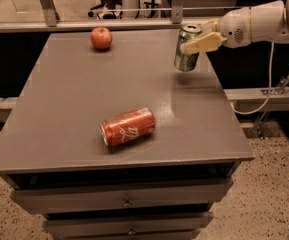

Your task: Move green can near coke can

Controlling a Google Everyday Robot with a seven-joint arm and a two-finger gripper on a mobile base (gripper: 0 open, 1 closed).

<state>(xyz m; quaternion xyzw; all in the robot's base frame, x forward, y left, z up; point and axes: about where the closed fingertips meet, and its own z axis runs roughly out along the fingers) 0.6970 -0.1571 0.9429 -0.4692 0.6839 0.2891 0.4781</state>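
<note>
Grey table (pixel 74 109) with drawers below. White arm (pixel 264 21) reaches in from the right. Coke can (pixel 128 127) lies on its side near the table's front middle. Green can (pixel 186 54) is at the rear right, slightly tilted and raised off the surface with its shadow below, well apart from the coke can. Gripper (pixel 191 36) has its jaws pinching the green can's upper part. Apple (pixel 101 38) sits at the rear left.

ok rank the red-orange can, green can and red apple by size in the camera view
1. red-orange aluminium coke can, though nearest the camera
2. green aluminium can, clamped in the gripper, far right
3. round red apple
</note>
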